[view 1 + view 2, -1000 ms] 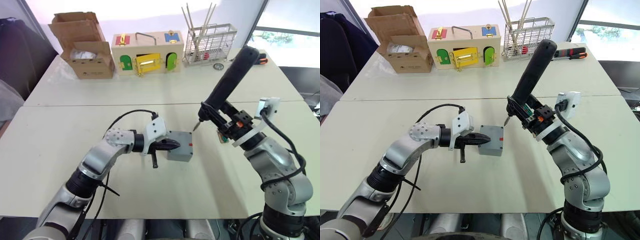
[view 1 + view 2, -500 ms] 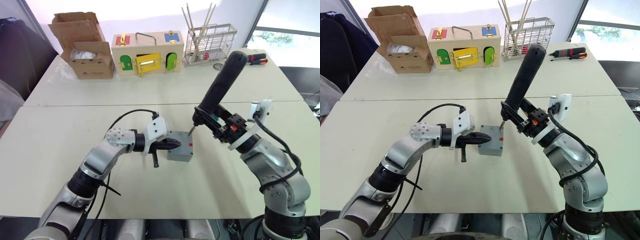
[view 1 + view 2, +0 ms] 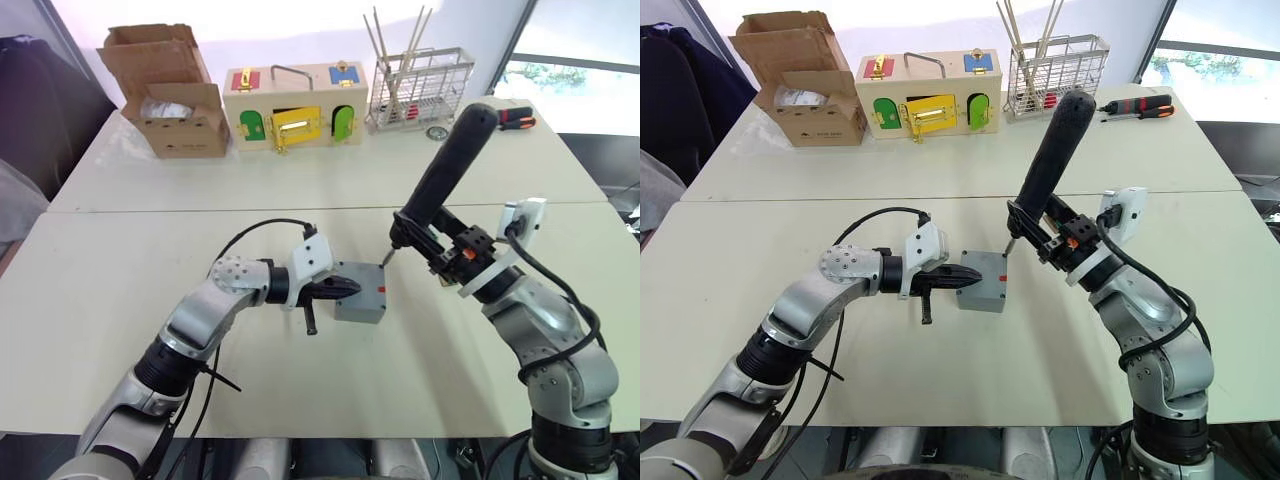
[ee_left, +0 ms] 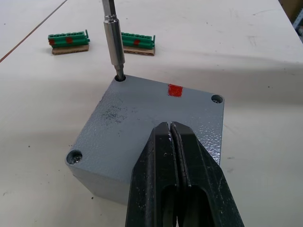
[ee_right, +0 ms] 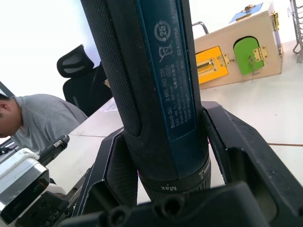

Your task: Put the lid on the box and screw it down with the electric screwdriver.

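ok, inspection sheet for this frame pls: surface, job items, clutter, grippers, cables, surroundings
Surface: pale table, two tops butted together, a seam between them.
Job's things: lid seated on the box; electric screwdriver tilted, its bit in one corner screw hole.
Clutter: cardboard carton, wooden box with coloured doors, wire rack, hand screwdriver, two green terminal strips.
Grippers: left gripper shut, fingers resting on the lid; right gripper clamped round the screwdriver.
Cables: black cable looped over the left arm.
Surroundings: a seated person, an office chair behind.
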Motion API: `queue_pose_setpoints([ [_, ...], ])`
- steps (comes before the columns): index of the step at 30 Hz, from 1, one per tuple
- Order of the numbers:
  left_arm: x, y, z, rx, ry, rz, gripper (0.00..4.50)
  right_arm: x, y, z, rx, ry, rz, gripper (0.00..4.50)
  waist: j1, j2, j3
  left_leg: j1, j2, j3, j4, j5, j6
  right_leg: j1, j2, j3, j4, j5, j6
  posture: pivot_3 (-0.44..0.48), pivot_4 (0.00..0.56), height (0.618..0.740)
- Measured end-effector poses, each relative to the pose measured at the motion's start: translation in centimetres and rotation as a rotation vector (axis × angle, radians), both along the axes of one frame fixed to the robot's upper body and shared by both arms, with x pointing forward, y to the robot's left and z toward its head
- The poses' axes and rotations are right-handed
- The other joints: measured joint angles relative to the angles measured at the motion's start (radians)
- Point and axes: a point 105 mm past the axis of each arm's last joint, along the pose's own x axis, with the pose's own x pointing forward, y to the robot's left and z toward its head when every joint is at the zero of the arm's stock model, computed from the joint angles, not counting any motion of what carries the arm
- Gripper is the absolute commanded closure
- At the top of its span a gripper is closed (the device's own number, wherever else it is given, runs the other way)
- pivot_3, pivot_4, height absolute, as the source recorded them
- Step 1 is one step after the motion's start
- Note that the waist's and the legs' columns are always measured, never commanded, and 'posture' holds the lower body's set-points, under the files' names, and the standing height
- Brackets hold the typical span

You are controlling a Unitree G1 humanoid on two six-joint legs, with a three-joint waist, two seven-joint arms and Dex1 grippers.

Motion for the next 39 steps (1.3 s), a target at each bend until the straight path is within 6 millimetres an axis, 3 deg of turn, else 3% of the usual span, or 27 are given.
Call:
queue_pose_setpoints([
  [6, 0.0, 0.0, 0.0, 0.001, 0.002, 0.002, 4.50, -0.1, 0.2, -0.1, -0.029, -0.004, 0.014, 2.64, 0.000, 0.000, 0.000, 0.000, 0.000, 0.000, 0.000, 0.000, 0.000, 0.000, 0.000, 0.000, 0.000, 0.000, 0.000, 0.000, 0.150, 0.730],
  [12, 0.0, 0.0, -0.1, 0.001, 0.003, 0.007, 4.50, -0.3, 1.5, -0.3, -0.108, -0.049, 0.058, 2.64, -0.001, -0.001, 0.000, 0.001, 0.000, 0.000, 0.000, 0.000, 0.000, 0.001, 0.000, 0.000, 0.000, 0.000, 0.000, 0.000, 0.150, 0.730],
  [18, 0.0, -0.1, -0.3, -0.009, 0.011, 0.019, 4.50, 0.6, 2.5, -0.8, -0.150, -0.070, 0.063, 2.64, 0.000, -0.003, -0.002, 0.003, 0.000, 0.000, 0.000, 0.000, 0.000, 0.003, 0.000, 0.000, 0.000, 0.000, 0.000, 0.000, 0.150, 0.730],
  [28, 0.1, 0.0, -0.5, -0.012, 0.018, 0.042, 4.50, 0.6, 2.1, -1.8, -0.121, -0.058, 0.051, 2.64, 0.000, -0.010, -0.007, 0.007, 0.001, -0.001, 0.000, -0.001, 0.001, 0.007, 0.000, 0.000, -0.001, 0.000, 0.000, 0.000, 0.150, 0.730],
  [33, 0.1, 0.1, -0.8, -0.009, 0.030, 0.048, 4.50, 0.4, 1.9, -2.3, -0.118, -0.049, 0.045, 2.64, 0.000, -0.011, -0.008, 0.021, 0.002, -0.001, -0.003, -0.007, 0.011, 0.023, 0.002, -0.001, -0.009, -0.001, 0.000, 0.000, 0.150, 0.730],
  [39, 0.0, 0.1, -0.8, -0.011, 0.031, 0.047, 4.50, 0.4, 2.0, -2.3, -0.116, -0.058, 0.041, 2.64, 0.001, -0.011, -0.008, 0.021, 0.003, -0.001, -0.003, -0.007, 0.011, 0.025, 0.003, -0.001, -0.013, -0.001, 0.000, 0.000, 0.150, 0.730],
])
